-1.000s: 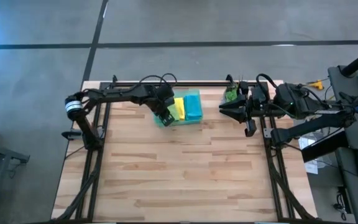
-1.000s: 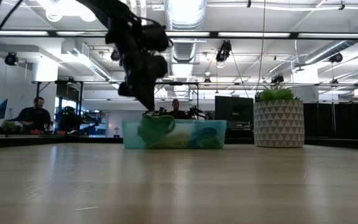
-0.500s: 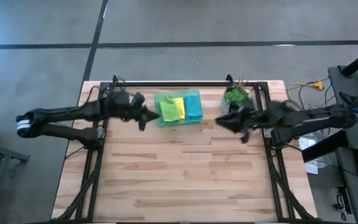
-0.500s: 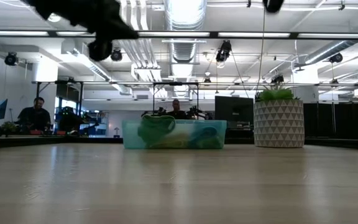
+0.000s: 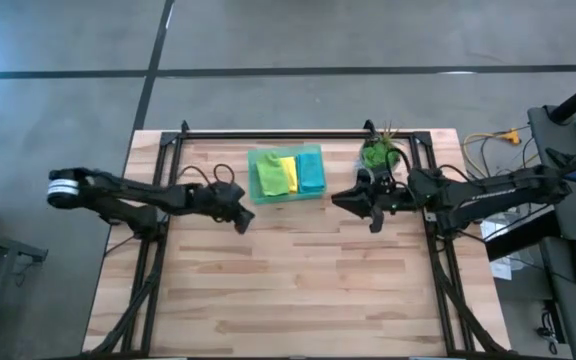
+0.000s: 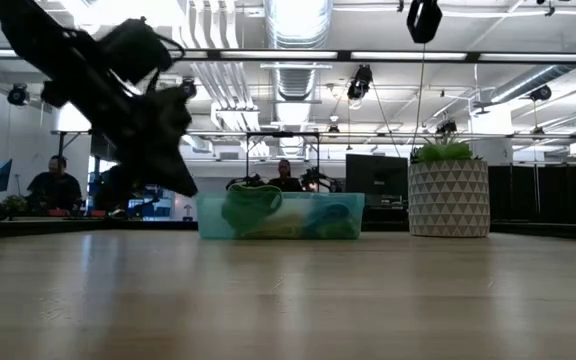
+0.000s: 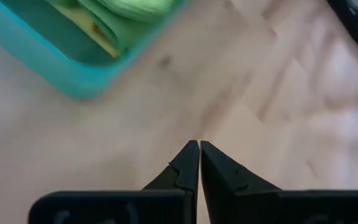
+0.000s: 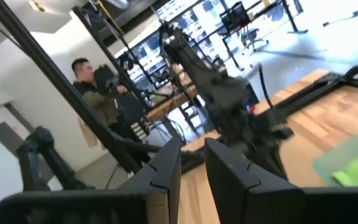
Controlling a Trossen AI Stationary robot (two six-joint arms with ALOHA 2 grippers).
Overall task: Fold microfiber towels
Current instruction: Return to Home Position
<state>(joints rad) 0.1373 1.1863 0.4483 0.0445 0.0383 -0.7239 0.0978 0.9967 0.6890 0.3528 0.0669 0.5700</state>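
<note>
Microfiber towels point(image 5: 288, 172): folded and lying side by side inside the tray point(image 5: 298, 199), in lime green, yellow and teal-blue bands; in the low view the green one bulges above the tray's rim. Left gripper point(image 5: 242, 223): just off the tray's left front corner, low over the table point(image 5: 298, 290), fingers pressed together, carrying nothing. Right gripper point(image 5: 337, 199): near the tray's right side, in front of the plant pot point(image 5: 379, 154), a narrow gap between its fingers, also empty. Step in hand, as judged: retreat to rest. Draw each arm up and away from the tray, wide of its wall (a nudge could spill the stack), with the right arm clear of the pot. Not made out: a second lime green cloth, possibly beneath the first; the right arm is cut off at the low view's top edge.
</note>
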